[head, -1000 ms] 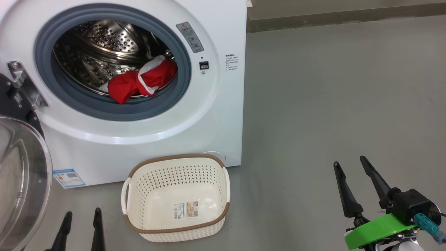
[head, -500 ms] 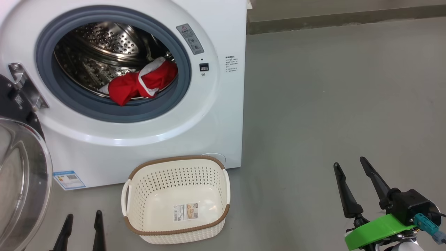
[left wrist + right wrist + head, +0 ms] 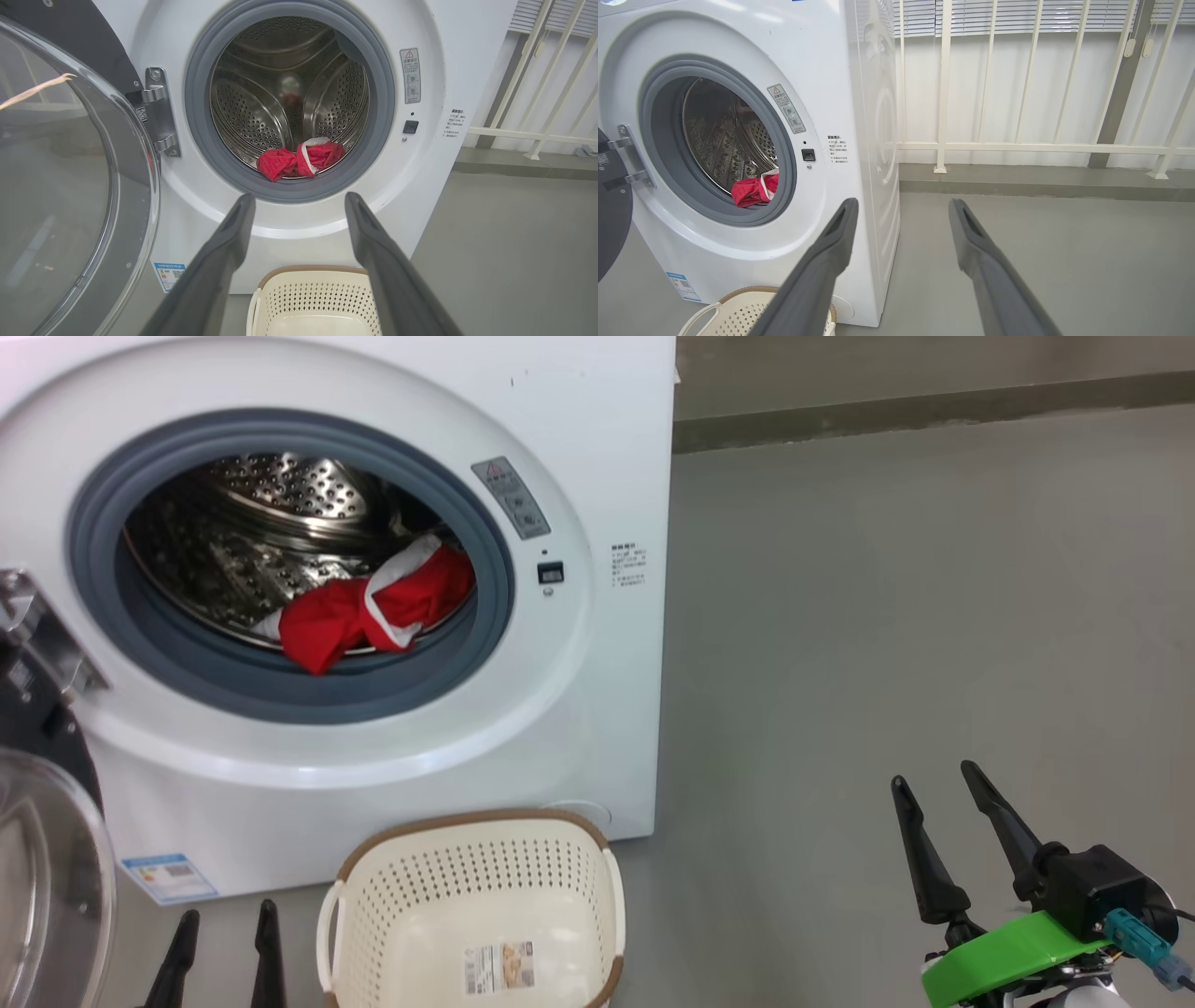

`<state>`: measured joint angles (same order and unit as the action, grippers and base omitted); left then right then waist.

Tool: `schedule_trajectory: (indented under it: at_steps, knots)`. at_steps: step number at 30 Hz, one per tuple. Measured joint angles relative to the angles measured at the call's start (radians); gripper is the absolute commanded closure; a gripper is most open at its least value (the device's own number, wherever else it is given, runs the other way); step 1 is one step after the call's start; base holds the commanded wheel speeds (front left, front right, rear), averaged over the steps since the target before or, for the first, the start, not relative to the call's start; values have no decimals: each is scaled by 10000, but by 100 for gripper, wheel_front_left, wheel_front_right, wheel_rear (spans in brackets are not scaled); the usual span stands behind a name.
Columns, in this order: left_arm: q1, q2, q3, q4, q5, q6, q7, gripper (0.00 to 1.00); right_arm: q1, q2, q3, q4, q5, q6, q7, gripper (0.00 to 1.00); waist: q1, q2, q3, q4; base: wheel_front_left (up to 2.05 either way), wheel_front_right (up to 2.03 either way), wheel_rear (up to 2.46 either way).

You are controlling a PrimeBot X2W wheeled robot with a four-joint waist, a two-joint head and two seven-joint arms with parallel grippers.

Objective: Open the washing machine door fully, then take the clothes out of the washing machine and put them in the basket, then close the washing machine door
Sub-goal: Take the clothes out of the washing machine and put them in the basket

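Clothes (image 3: 369,616), red and white, bunched at the drum's front edge inside the washing machine (image 3: 597,728), upper left of frame. Door (image 3: 47,887) swung open at far left. Basket (image 3: 467,818) on the floor just before the machine, bottom centre. Left hand (image 3: 229,910) bottom left, right hand (image 3: 934,775) bottom right: both spread wide, holding nothing.

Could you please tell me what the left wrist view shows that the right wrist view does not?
Left wrist view: the clear glass of the door and the back of the drum. Right wrist view: the side panel of the washing machine. Both: the red clothes at the drum's front and the basket below.
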<state>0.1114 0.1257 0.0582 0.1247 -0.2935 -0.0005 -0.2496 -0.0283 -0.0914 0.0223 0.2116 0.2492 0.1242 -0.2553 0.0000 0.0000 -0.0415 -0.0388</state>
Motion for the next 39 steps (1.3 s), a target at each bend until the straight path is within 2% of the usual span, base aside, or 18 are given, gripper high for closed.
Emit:
schedule_trajectory:
  at_steps: [11, 39]
  knots:
    - [34, 4, -88, -234, -144, -17, 0, 0, -1, 27, -23, 56, 0, 0, 0, 0, 0, 0, 36, -10, 102, -102, 0]
    - [344, 29, -324, -353, -161, 50, 29, 0, 69, 38, 17, 58, 0, 0, 0, 0, 0, 0, -110, 24, 1, -1, 0]
